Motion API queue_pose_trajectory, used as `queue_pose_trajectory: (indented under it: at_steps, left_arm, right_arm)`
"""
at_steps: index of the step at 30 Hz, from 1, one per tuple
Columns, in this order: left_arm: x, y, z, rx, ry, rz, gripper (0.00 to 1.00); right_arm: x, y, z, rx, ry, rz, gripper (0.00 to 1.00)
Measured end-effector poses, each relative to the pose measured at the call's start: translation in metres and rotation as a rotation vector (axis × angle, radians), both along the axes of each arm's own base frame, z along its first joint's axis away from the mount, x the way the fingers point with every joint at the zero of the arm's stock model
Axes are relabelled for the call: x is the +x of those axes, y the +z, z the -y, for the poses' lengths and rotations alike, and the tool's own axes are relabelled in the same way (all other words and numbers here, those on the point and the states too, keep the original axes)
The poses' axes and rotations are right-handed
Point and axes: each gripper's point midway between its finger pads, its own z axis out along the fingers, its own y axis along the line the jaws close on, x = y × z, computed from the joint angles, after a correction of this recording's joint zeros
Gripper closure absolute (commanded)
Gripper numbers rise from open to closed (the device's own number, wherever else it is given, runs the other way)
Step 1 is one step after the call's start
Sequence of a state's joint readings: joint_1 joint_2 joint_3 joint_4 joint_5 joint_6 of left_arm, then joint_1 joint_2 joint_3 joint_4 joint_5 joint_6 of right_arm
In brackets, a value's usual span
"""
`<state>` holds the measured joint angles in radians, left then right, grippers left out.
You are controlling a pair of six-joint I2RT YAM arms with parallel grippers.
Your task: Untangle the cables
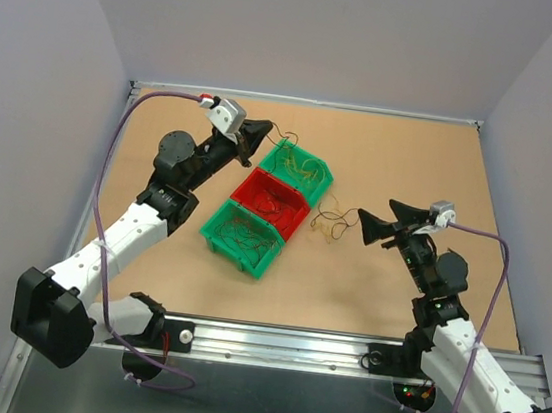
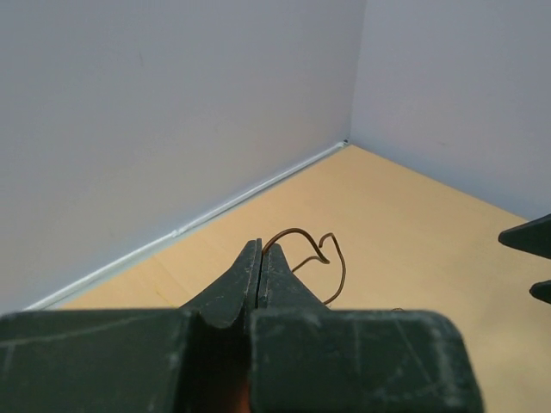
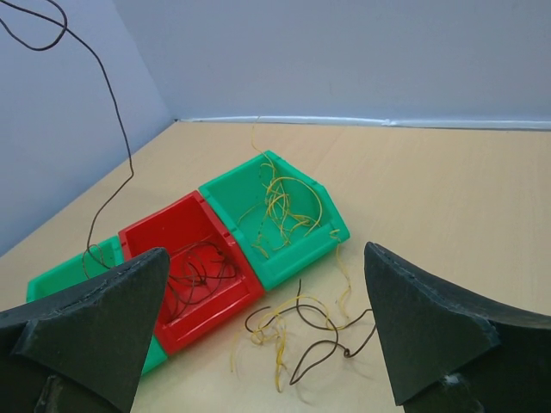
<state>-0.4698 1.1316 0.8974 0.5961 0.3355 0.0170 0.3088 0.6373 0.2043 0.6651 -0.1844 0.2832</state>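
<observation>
— Bins? Three are being kept in a row on the table (image 1: 412, 163). Far green bin (image 1: 326, 178): yellowish cables (image 1: 299, 164). Red bin (image 1: 257, 176): dark brown cables (image 1: 274, 204). Near green bin (image 1: 249, 264): orange-brown strands (image 1: 243, 231).

— Tools? A thin brown cable (image 2: 297, 230) is being pinched, raised, in the closed left gripper (image 1: 263, 127). The right gripper (image 1: 364, 227) is being held wide, gripping nothing, near a loose clump (image 1: 333, 222) lying beside the red bin.

light: bright, even | shadows: faint, soft | focus: mostly sharp
</observation>
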Motion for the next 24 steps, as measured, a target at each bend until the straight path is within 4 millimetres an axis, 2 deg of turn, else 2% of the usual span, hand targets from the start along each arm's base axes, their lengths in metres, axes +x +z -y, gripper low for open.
queue_pose_trajectory:
  at_steps: [3,5,11,14,20,24]
  left_arm:
    - [0.004,0.0,-0.003,0.004,0.025,0.008,1.0]
    - [0.011,-0.008,-0.004,0.026,0.049,0.002,1.0]
    - [0.026,-0.052,-0.001,0.188,0.059,-0.037,1.0]
    - [0.03,-0.063,0.002,0.241,0.06,-0.027,1.0]
    - [0.047,-0.097,0.004,0.294,0.102,-0.099,1.0]
    - [0.051,-0.104,0.001,0.299,0.127,-0.125,1.0]
  right_arm:
    - [0.001,-0.002,0.0,-0.002,0.0,-0.005,0.0]
    - [0.001,-0.001,0.0,-0.002,0.0,-0.004,0.0]
    - [0.0,-0.002,-0.001,-0.003,0.004,-0.006,0.0]
    - [0.0,-0.01,-0.008,-0.023,0.043,-0.028,0.01]
    - [0.004,-0.038,-0.051,-0.095,0.283,-0.152,0.05]
    - [0.015,-0.049,-0.086,-0.112,0.422,-0.217,0.1]
